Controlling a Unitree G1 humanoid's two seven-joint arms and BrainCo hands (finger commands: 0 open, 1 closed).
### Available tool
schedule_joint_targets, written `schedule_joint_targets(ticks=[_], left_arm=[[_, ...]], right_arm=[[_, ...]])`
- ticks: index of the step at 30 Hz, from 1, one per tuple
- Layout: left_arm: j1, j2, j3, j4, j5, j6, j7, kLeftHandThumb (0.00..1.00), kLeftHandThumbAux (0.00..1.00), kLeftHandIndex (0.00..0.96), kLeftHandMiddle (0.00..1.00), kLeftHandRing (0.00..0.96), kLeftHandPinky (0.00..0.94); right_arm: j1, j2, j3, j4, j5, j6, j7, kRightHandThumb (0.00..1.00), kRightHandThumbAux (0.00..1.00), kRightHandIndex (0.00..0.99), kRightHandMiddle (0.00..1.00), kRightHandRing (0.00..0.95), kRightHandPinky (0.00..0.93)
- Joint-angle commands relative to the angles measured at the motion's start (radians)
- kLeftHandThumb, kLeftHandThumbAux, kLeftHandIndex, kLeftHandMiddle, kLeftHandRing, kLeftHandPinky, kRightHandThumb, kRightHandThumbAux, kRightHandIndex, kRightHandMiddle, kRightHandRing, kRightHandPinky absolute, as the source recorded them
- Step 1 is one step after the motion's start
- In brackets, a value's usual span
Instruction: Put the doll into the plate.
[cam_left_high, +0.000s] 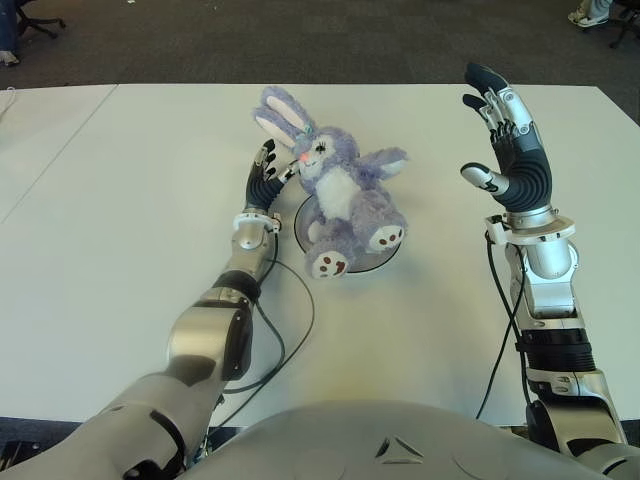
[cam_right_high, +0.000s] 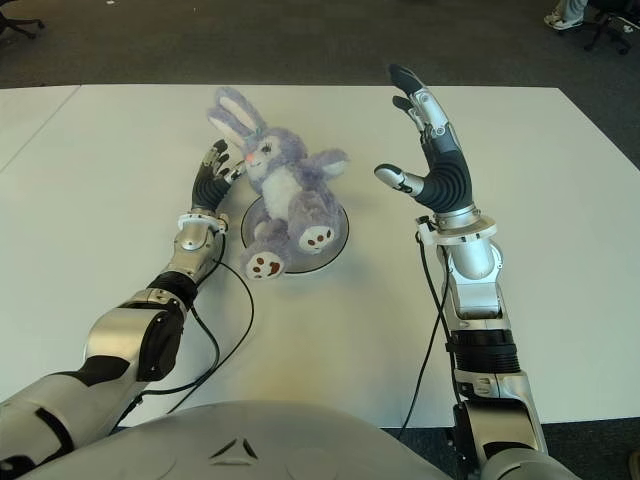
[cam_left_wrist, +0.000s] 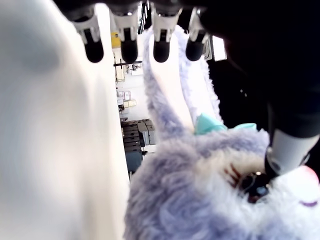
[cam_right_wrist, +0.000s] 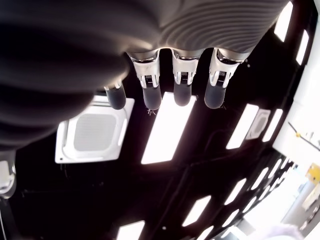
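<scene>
Your doll (cam_left_high: 335, 190) sits on the plate (cam_left_high: 390, 257); left hand (cam_left_high: 267, 175), fingers loose, touches its face at nine o'clock; right hand (cam_left_high: 508, 150) spread, holding nothing

The two eye views look forward and down from the robot's head onto the white counter (cam_left_high: 120, 230), a little apart sideways. Both take in the purple plush rabbit (cam_left_high: 340, 185), the plate (cam_right_high: 335, 235) under it and both arms. The left wrist view sits very close to the rabbit's head (cam_left_wrist: 200, 190), looking along its own fingers (cam_left_wrist: 129, 47). The right wrist view faces up past its fingers (cam_right_wrist: 182, 90) at ceiling lights (cam_right_wrist: 170, 125).
</scene>
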Motion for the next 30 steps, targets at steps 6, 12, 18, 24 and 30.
schedule_joint_targets(ticks=[6, 12, 18, 24, 30], left_arm=[[0.225, -0.021, -0.012, 0.136, 0.028, 0.098, 0.022, 0.013, 0.553, 0.000, 0.058, 0.054, 0.068], [0.223, -0.023, -0.012, 0.137, 0.030, 0.103, 0.026, 0.018, 0.554, 0.000, 0.058, 0.054, 0.061], [0.219, -0.019, -0.013, 0.138, 0.030, 0.118, 0.025, 0.001, 0.555, 0.000, 0.054, 0.051, 0.056], [0.217, -0.016, -0.009, 0.138, 0.026, 0.122, 0.017, 0.000, 0.553, 0.000, 0.055, 0.050, 0.050], [0.218, -0.016, -0.004, 0.140, 0.023, 0.123, 0.019, 0.000, 0.538, 0.000, 0.056, 0.053, 0.057]], right_arm=[[-0.029, 0.024, -0.052, 0.073, 0.057, 0.021, 0.035, 0.232, 0.550, 0.029, 0.036, 0.005, 0.007], [-0.214, 0.052, -0.103, 0.434, 0.188, 0.059, 0.144, 0.187, 0.532, 0.050, 0.026, 0.000, 0.000], [-0.395, 0.099, -0.165, 0.800, 0.267, 0.091, 0.263, 0.106, 0.584, 0.066, 0.029, 0.000, 0.000], [-0.489, 0.096, -0.186, 1.062, 0.204, 0.070, 0.220, 0.026, 0.640, 0.051, 0.025, 0.000, 0.000], [-0.549, 0.082, -0.175, 1.244, 0.133, 0.091, 0.133, 0.000, 0.668, 0.028, 0.011, 0.000, 0.000]])
